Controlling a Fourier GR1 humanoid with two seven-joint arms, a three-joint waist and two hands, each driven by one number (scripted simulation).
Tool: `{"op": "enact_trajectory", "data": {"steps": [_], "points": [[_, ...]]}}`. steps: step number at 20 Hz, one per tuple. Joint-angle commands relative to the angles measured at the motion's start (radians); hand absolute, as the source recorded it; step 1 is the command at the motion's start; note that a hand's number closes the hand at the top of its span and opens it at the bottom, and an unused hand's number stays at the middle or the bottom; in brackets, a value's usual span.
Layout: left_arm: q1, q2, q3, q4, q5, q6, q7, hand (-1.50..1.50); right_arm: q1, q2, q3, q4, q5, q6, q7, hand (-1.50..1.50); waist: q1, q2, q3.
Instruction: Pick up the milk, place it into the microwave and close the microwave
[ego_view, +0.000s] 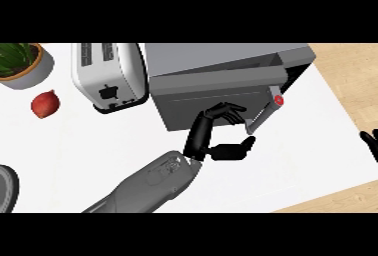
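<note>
The grey microwave (221, 57) stands at the back centre of the white counter. Its door (210, 95) is swung most of the way in, leaving a dark gap at the right side by the handle and a red button (278, 99). My left hand (201, 132) reaches up from the lower left, fingers (225, 111) bent over in a curve and resting against the door's front, thumb spread out to the right. It holds nothing. No milk shows anywhere in view. My right hand (369, 142) rests open at the right edge.
A silver toaster (109, 75) stands just left of the microwave. A potted plant (22, 62) sits at the far left, with a red onion (46, 104) in front of it. A round grey rim (6, 190) shows at the left edge.
</note>
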Motion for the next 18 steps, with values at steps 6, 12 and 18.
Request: {"op": "enact_trajectory", "data": {"steps": [6,12,18], "points": [[-0.1,0.0,0.078,0.047,0.136,0.091,0.004,-1.5,-0.128,-0.14,-0.149,-0.052,0.179,-0.082,-0.019,1.5,-0.035,0.016,-0.002],[-0.107,0.0,0.071,0.041,0.198,0.131,-0.039,-1.5,-0.178,-0.168,-0.166,-0.036,0.21,-0.103,-0.011,1.5,-0.03,0.026,0.0],[-0.121,0.0,0.071,0.065,0.242,0.13,-0.075,-1.5,-0.217,-0.179,-0.166,-0.022,0.21,-0.107,-0.008,1.5,-0.033,0.037,0.001]]}}
